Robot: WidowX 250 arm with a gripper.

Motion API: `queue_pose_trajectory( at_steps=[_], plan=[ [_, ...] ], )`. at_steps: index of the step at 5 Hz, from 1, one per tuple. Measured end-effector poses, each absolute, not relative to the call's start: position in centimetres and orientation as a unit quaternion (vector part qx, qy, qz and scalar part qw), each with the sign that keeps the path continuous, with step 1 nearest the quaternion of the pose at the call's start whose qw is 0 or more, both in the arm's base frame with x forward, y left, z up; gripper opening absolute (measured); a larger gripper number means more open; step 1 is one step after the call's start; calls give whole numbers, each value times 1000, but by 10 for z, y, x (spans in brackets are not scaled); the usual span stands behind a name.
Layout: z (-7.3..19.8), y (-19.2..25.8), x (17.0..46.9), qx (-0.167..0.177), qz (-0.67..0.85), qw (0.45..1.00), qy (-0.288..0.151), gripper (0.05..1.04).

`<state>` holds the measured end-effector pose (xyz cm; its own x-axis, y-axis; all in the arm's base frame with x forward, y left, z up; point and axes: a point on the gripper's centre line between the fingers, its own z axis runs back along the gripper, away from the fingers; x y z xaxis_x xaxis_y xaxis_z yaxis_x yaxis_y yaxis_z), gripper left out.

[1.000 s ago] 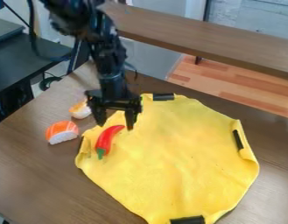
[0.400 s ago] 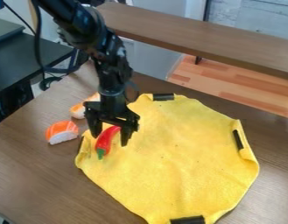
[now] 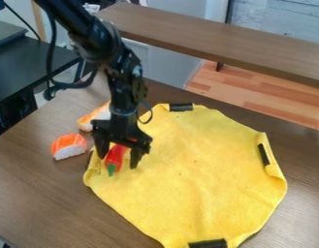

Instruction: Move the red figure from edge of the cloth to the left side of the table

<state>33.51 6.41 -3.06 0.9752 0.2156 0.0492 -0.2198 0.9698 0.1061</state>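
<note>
Okay, your claw (image 3: 118, 161) is spread wide over the cloth's (image 3: 187, 174) left-hand margin in view, one finger each side of the red pepper (image 3: 116, 156). Can't tell if either finger touches it. Pepper lies on the cloth near that margin, green stem end pointing toward you, upper part covered by the claw.

Watch your left side: salmon sushi (image 3: 69, 146) sits on the desk (image 3: 41, 193) just off the cloth, near the pepper. Second sushi (image 3: 93, 117) is off the cloth's upper-left margin, partly behind the arm.

You've got dark clips at the cloth's rim: top (image 3: 181, 107), right (image 3: 264, 154), bottom (image 3: 207, 243). Wooden shelf (image 3: 220, 38) runs beyond the cloth's far side.
</note>
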Motion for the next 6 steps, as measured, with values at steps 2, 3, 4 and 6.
queue_pose_trajectory(
  at_steps=[2,3,4,6],
  plan=[
    [-31,63,336,50,112,992,-18,497],
    [-25,64,326,13,107,994,-6,497],
    [7,64,327,-33,106,993,-35,497],
    [30,113,306,-64,139,986,-59,497]
  ],
)
